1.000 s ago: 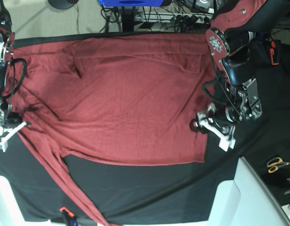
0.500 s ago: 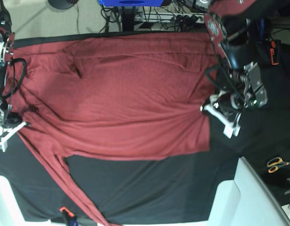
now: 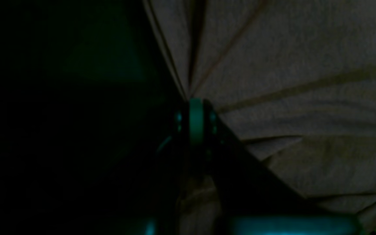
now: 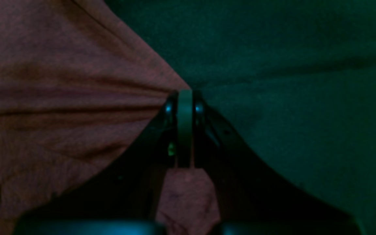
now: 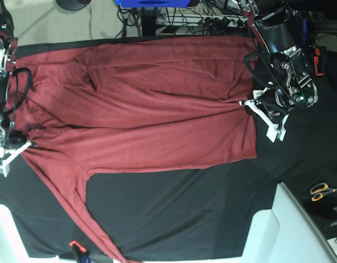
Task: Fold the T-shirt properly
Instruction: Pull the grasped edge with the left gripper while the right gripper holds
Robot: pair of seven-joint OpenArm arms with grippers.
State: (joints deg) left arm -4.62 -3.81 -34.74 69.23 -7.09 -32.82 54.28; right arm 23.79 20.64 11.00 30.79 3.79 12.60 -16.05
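Observation:
The brick-red T-shirt lies spread flat on the black cloth sheet, and one long sleeve trails toward the front edge. My left gripper, on the right in the base view, is shut on the shirt's hem edge. In the left wrist view the fabric fans out in taut creases from the closed left gripper. My right gripper, on the base view's left, is shut on the shirt near the shoulder. In the right wrist view the red fabric bunches into the closed right gripper.
Orange-handled scissors lie at the right edge. A white raised surface fills the lower right corner. Cables and a blue object sit beyond the table's far edge. A small orange item lies near the front left.
My left gripper closed on the hem and pulled it right and toward the far edge, stretching the shirt flatter. The right arm stayed put.

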